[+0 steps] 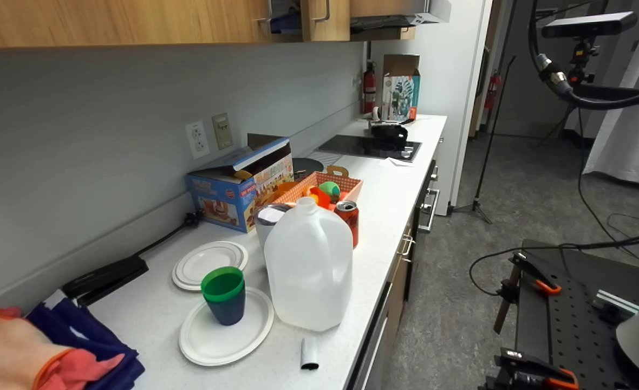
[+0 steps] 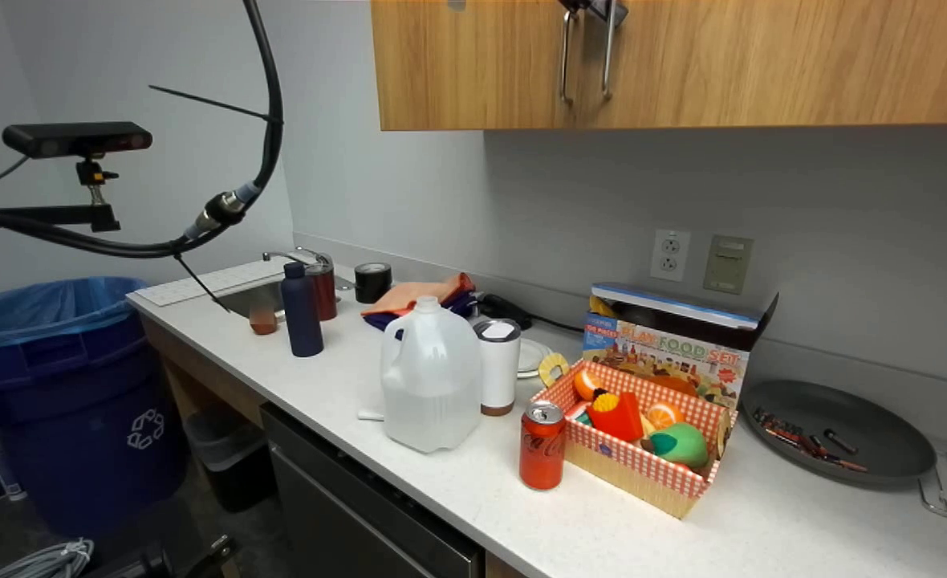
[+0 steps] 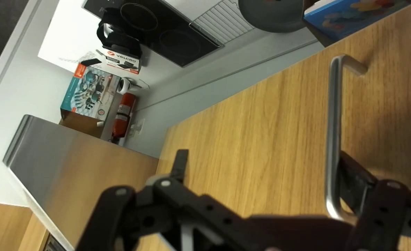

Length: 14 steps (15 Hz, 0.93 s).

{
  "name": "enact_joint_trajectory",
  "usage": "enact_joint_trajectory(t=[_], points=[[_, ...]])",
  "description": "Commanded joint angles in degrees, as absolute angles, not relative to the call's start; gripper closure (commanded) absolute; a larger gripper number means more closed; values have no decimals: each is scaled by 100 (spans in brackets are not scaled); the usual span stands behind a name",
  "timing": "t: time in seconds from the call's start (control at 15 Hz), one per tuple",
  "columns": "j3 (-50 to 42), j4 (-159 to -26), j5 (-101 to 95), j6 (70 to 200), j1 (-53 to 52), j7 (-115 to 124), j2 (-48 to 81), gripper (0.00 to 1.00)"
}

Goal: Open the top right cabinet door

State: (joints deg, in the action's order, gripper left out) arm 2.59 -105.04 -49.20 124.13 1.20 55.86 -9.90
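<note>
Above a white kitchen countertop (image 2: 762, 546), the top right cabinet door (image 3: 247, 146), seemingly ajar, hangs beside the range hood (image 3: 66, 167). We see the gripper (image 3: 263, 158) spread wide, pinching nothing, with one finger (image 3: 355, 177) apparently tucked behind the silver handle (image 3: 333, 132), on the side away from the range hood. A straight pull against the door's arc, we judge, could slide that hook off; the second finger (image 3: 180, 165), nearer the range hood, might press the door back.

Black end effector (image 3: 269, 168), pale screws (image 3: 165, 183)
</note>
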Motion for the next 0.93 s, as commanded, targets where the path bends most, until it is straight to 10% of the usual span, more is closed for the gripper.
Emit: enact_joint_trajectory(t=[0.0,0.87], points=[[136,-11329,-4973,11836,351,5687,-1945,0],[171,-12133,-5031,9972,899,5733,-3793,0]])
